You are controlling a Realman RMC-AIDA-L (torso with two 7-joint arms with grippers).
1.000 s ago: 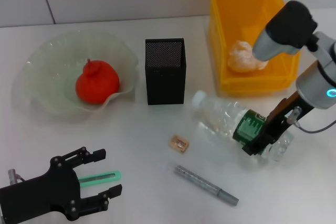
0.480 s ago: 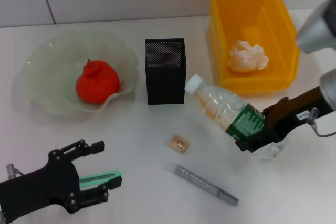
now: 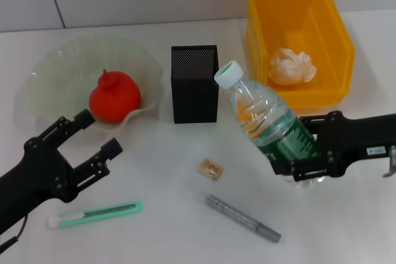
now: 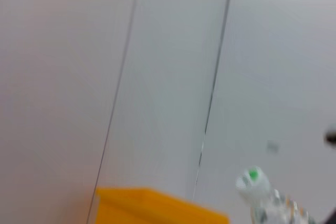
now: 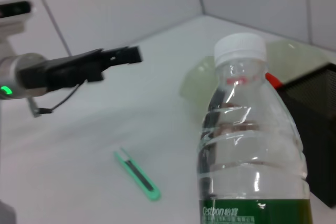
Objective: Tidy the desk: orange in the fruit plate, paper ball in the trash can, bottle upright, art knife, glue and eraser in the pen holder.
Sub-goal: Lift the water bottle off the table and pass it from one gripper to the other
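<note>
My right gripper is shut on the clear bottle at its green label, holding it tilted, white cap leaning toward the black mesh pen holder. The bottle is large in the right wrist view. My left gripper hangs open and empty near the fruit plate, which holds the orange. The green art knife lies on the table below it. The tan eraser and the grey pen-shaped glue lie mid-table. The paper ball sits in the yellow trash can.
The pen holder stands close to the bottle's cap, on its left. The trash can stands just behind the bottle. The right wrist view shows the left gripper above the art knife. The left wrist view shows wall, the trash can's rim and the cap.
My right gripper has swung the bottle from lying to tilted, cap up. My left gripper has moved up from above the art knife toward the fruit plate.
</note>
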